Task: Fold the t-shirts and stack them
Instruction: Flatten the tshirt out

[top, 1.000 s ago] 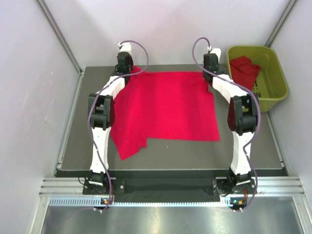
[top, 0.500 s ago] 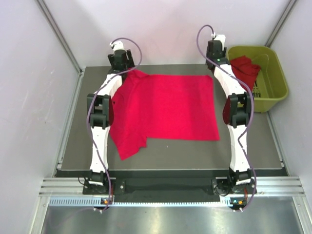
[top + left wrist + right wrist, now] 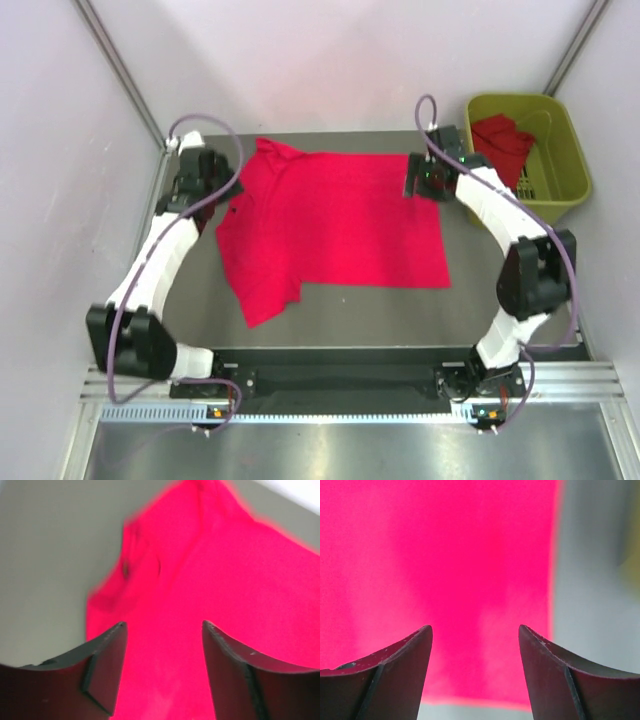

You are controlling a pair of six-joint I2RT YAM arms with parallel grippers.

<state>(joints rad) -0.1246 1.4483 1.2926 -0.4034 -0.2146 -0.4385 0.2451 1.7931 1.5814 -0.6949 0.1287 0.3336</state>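
One red t-shirt lies spread flat on the dark table, with a sleeve at the far left and a flap hanging out at the near left. My left gripper hovers open at the shirt's far left edge. In the left wrist view the red cloth lies under my open left gripper, which holds nothing. Open as well, my right gripper is over the shirt's far right corner. Between the fingers of my right gripper the cloth's edge shows. A second red t-shirt lies bunched in the basket.
The yellow-green basket stands on the table's far right corner, just beyond the right arm. Bare dark table shows along the near edge and at the left. Pale walls close in on the left, the back and the right.
Both grippers have opened and let go of the shirt's far corners. The left arm has swung out to the left, and the right gripper has come nearer. The shirt now lies flat.
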